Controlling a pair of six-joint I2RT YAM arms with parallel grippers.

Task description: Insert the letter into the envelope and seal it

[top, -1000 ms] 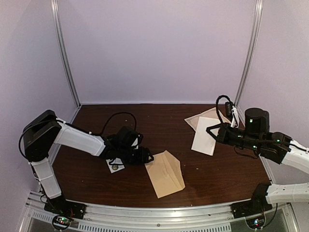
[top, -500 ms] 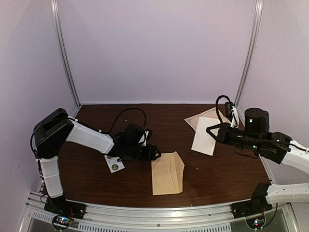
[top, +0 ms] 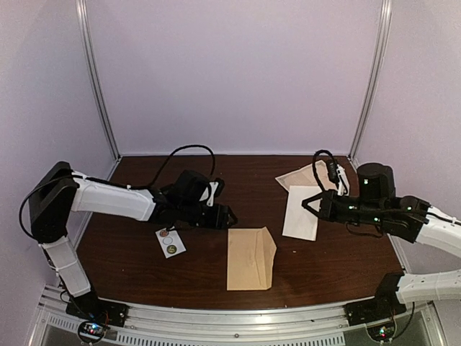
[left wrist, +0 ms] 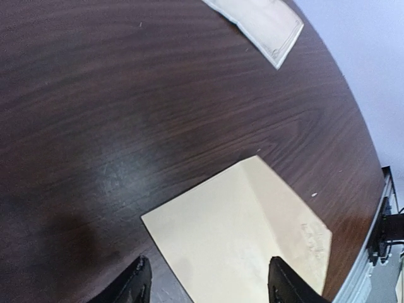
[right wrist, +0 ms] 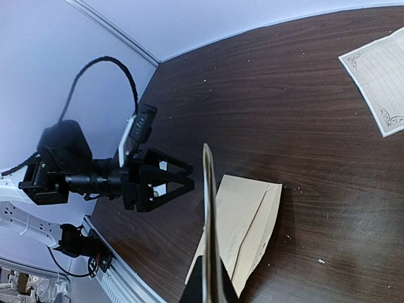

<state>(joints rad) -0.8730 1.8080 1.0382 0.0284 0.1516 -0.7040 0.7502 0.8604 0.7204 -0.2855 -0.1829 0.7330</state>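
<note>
Dark wood tabletop (top: pixel 216 173) is sitting between pale lilac walls, and the envelope (top: pixel 251 258) is lying flat on it, near the front middle. Over by the envelope's far left corner the left gripper (top: pixel 229 216) is hovering with fingers spread, gripping nothing. Further right, the right gripper (top: pixel 308 204) is pinching the white letter (top: pixel 299 220). A small sticker card (top: pixel 171 242) is lying beside the left arm.

Envelope (top: pixel 251 257) right of sticker card (top: pixel 170 242)
</note>
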